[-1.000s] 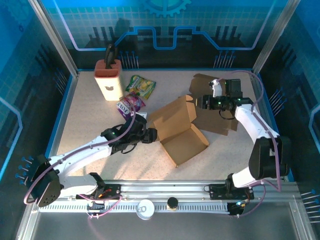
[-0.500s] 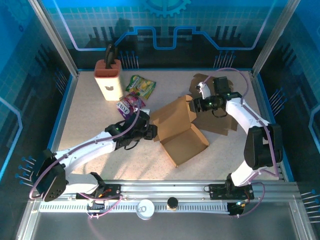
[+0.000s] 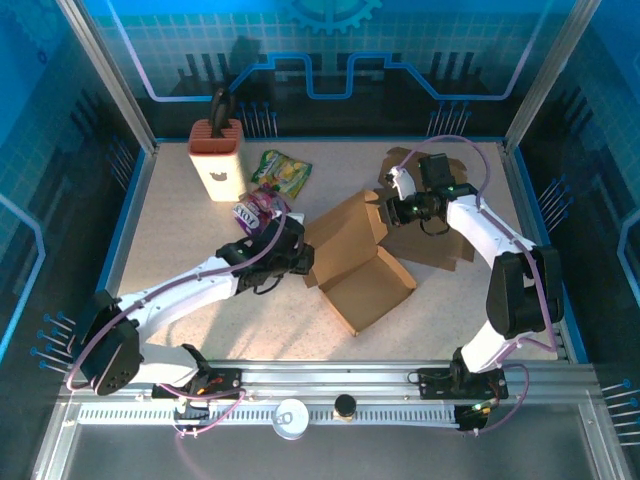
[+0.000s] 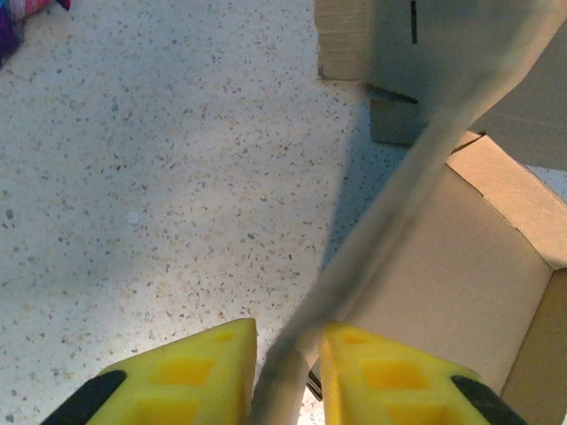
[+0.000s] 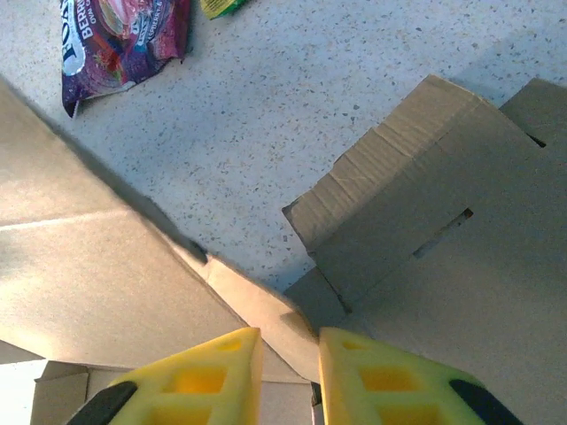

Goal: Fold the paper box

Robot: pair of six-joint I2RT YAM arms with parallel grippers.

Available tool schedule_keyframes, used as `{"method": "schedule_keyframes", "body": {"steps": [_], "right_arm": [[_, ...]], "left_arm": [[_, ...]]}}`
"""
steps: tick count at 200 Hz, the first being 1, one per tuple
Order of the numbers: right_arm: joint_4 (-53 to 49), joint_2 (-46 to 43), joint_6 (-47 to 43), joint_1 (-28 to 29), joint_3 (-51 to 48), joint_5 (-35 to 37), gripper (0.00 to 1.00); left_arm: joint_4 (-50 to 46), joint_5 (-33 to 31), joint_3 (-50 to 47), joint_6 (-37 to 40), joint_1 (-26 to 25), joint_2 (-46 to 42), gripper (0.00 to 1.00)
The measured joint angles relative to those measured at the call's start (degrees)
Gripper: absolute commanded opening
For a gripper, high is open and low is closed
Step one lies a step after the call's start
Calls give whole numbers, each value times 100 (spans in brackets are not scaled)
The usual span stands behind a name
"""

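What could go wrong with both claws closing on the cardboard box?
The left claw and right claw are each closing on a thin panel edge of the paper box; uneven pulling might tear or crease it, or a grip might slip. The right claw works beside the second cardboard sheet, which it could snag.

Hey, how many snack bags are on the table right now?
2. A green bag lies beside the knife block; a purple bag lies right next to it, toward the near edge. None seem hidden.
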Motion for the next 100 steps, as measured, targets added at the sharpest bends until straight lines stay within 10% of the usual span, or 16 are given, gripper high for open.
{"method": "schedule_keyframes", "body": {"steps": [25, 100], "right_arm": [[4, 0, 0, 90, 0, 87, 19], [212, -35, 66, 22, -81, 118, 56]], "left_arm": [[-20, -96, 83, 28, 2, 98, 16], [-195, -264, 404, 442, 166, 199, 0]]}}
